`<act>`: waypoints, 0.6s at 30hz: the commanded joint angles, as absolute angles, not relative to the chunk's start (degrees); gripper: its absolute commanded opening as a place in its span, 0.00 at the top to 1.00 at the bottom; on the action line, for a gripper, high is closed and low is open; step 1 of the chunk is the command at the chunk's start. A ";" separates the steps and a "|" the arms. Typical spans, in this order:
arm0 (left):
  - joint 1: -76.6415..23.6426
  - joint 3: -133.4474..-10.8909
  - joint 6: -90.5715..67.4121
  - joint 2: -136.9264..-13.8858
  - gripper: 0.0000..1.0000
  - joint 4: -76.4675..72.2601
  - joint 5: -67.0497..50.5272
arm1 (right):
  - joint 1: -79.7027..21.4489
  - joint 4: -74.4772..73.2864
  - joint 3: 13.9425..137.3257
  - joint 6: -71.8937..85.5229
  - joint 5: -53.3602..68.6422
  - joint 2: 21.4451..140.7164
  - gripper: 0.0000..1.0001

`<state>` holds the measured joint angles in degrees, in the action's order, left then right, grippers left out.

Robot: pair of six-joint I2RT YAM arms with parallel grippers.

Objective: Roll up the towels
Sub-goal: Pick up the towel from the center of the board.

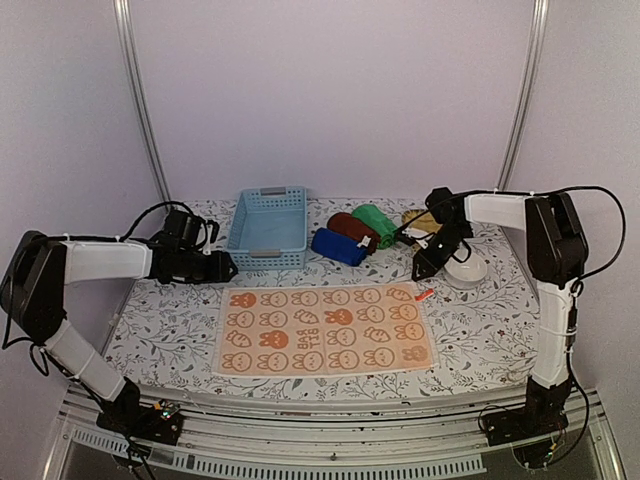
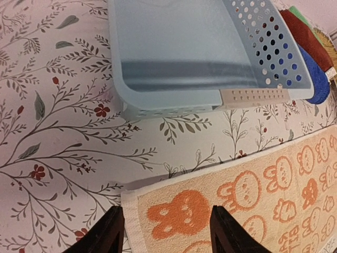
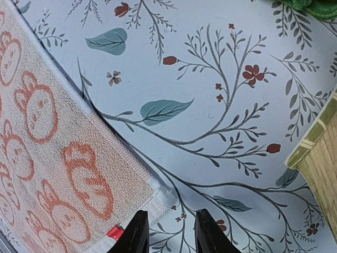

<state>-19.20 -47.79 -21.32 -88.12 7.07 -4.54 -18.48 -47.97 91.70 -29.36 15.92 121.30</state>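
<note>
only overhead, whole orange towel (image 1: 325,328)

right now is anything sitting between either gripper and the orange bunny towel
Nothing visible. The orange towel lies flat with nothing on it. The left gripper hangs open over its far left corner, the right gripper open just off its far right corner. The blue basket and rolled towels sit farther back, clear of both.
</note>
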 commanded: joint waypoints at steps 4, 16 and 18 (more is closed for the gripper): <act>-18.72 -47.37 -21.70 -88.77 0.41 6.34 -5.46 | -18.64 -49.35 93.78 -29.42 17.83 124.41 0.66; -18.77 -47.33 -22.37 -89.48 0.40 6.75 -4.92 | -19.97 -48.91 93.12 -30.28 15.55 125.75 0.66; -18.80 -47.52 -22.22 -89.47 0.40 6.98 -4.78 | -20.37 -48.55 92.88 -30.24 14.68 125.89 0.66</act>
